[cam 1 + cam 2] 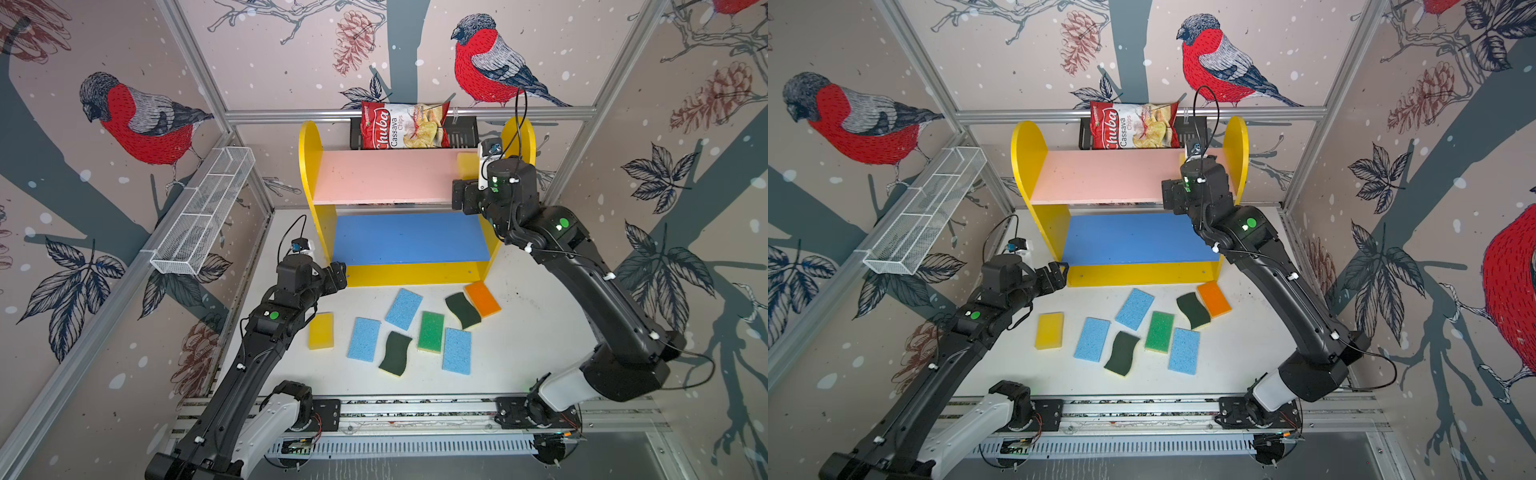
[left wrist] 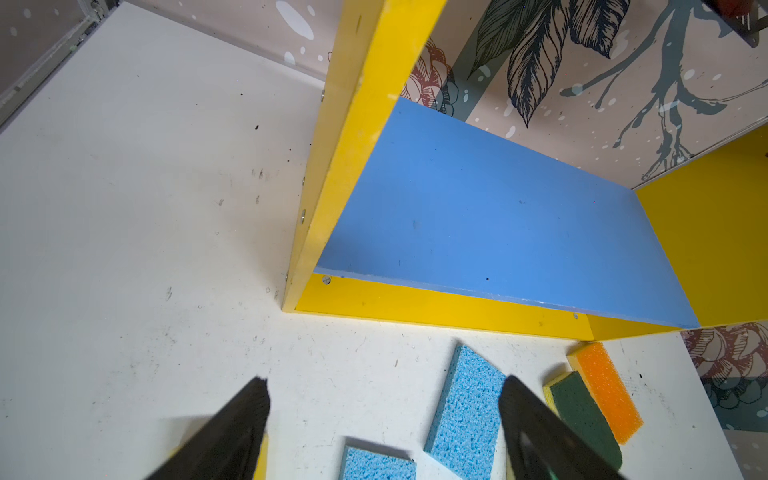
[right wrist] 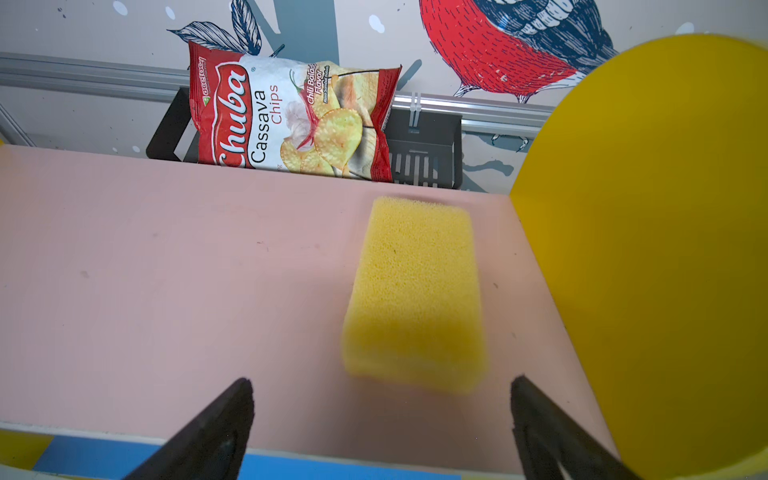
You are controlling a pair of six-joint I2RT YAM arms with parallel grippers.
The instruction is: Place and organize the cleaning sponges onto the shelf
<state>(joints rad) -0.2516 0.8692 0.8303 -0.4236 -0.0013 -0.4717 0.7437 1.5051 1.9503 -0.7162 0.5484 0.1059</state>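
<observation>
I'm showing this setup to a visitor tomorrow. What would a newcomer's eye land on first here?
Probably the bright yellow shelf at the back, with one yellow sponge lying on its pink top board near the right end. Next come the colourful sponges scattered on the white table in front, like the orange sponge, and the red chips bag behind the shelf.

The right end effector (image 1: 1173,195) hovers at the front edge of the shelf (image 1: 1025,166)'s pink top board (image 1: 1100,178). The left end effector (image 1: 1054,277) sits beside the shelf's base corner. Of eight cleaning sponges (image 1: 1159,331) on the tabletop (image 1: 1246,353), the yellow sponge (image 1: 1049,330) lies nearest it.
</observation>
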